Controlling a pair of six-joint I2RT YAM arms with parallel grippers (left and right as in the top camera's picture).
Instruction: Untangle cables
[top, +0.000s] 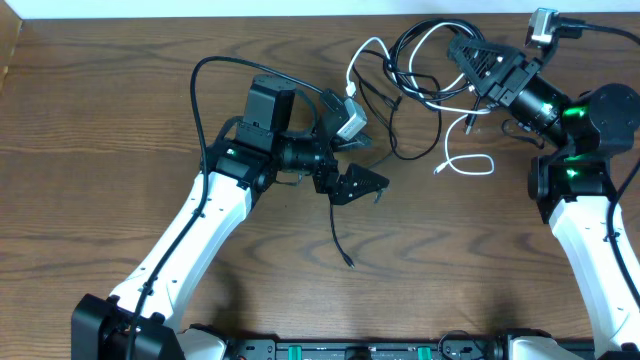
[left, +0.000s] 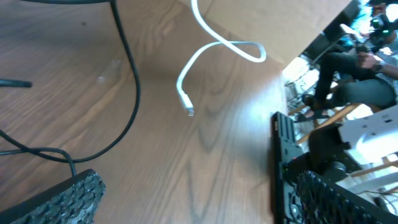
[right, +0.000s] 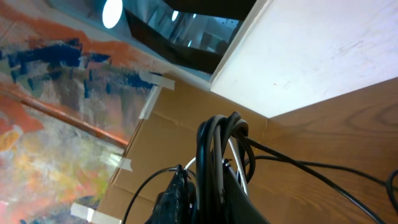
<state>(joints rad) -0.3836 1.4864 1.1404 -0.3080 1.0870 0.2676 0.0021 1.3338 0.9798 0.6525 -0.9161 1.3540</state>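
While the right gripper (top: 468, 68) is kept at the far side of the table (top: 120, 100), its jaws are closed on a bunch of the cables (right: 214, 149). Several black strands and a white one are pinched together between the fingers. The left gripper (top: 355, 152) is held wide open near the middle of the table, and nothing is gripped by it. A single black cable (top: 337, 240) is laid from beside it toward the near edge and ends in a small plug. The white cable (left: 185, 96) is curled in a loose loop on the bare wood between the two arms, well apart from the left fingers. The rest of the tangle is coiled at the far edge, just beside the right gripper.
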